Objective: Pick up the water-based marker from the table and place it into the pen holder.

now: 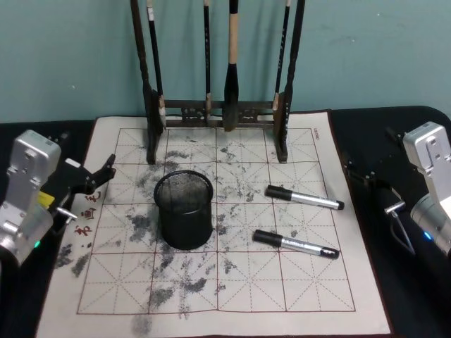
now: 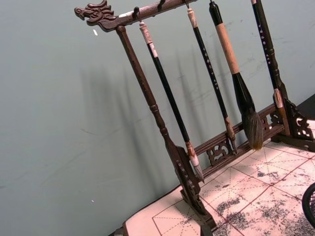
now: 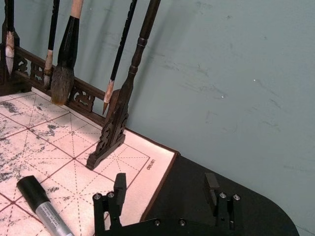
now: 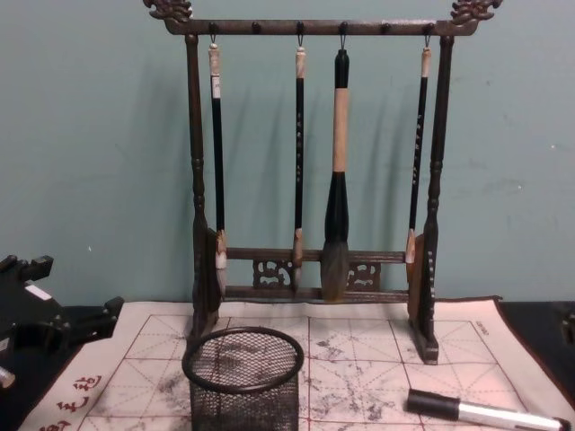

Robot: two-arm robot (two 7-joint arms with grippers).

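Teal wall, ink-stained table (image 1: pixel 317 296). Your left gripper (image 1: pixel 102 176), right gripper (image 3: pixel 167 189) sat at table's sides, wide, empty. Water-based marker (image 1: pixel 304 198) looked light, stiff, slick; take mid-barrel.

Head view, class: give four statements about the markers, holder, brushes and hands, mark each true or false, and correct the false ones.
1. Two markers lie on the mat. True.
2. One marker stands in the holder. False: both lie flat on the mat to its right.
3. Four brushes hang from the rack. True.
4. The right hand grips a marker. False: it is open and holds nothing, above the dark table at the mat's edge.
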